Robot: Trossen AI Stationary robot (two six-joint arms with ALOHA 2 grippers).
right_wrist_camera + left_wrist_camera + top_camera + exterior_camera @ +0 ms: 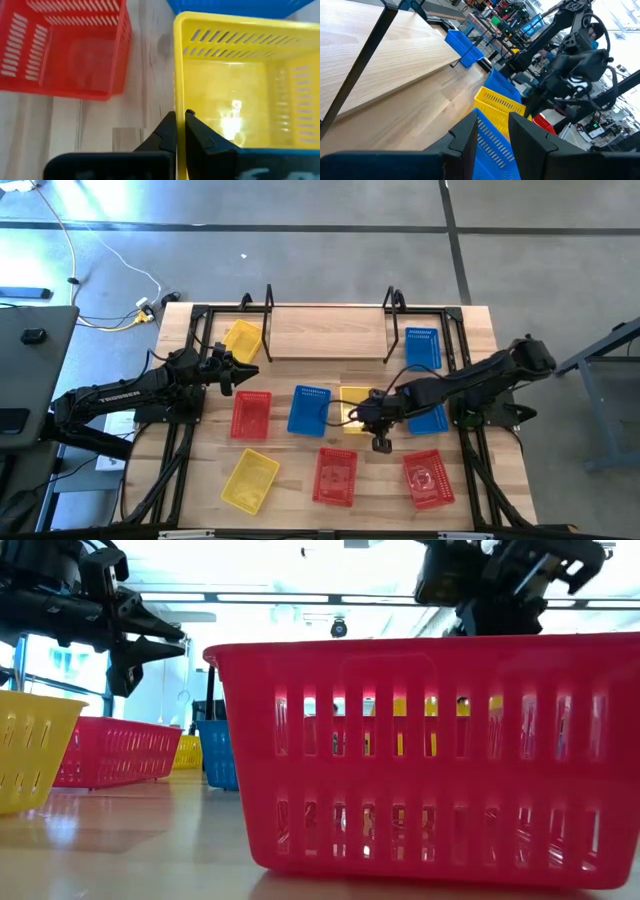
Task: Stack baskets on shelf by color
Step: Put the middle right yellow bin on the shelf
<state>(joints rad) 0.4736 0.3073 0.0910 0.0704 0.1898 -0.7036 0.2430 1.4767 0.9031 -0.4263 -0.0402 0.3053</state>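
The shelf (328, 332) stands at the far middle of the table. Nine baskets lie around it. A yellow one (243, 340) is by its left end and a blue one (423, 347) by its right end. Red (251, 414), blue (309, 409) and yellow (350, 406) baskets sit mid-table, with another blue one (432, 420) under the right arm. Yellow (250, 479) and two red ones (336, 476) (428, 479) are near the front. My right gripper (180, 116) is shut on the middle yellow basket (240, 85). My left gripper (238, 372) hovers open left of the shelf. My right gripper pinches the yellow basket's side wall (178, 75), the wall facing the red basket (70, 50), near its middle. One finger (197, 131) is inside the basket and one (167, 131) outside, coming from above and pointing down. Whether the basket rests on the table, I cannot tell.
Black frame bars run along both table sides (185, 430) (470, 450). The shelf's black wire posts (268, 300) (395, 305) rise at its ends. In the low view a red basket (430, 760) fills the front. Cables lie on the floor beyond the far left corner (110, 300).
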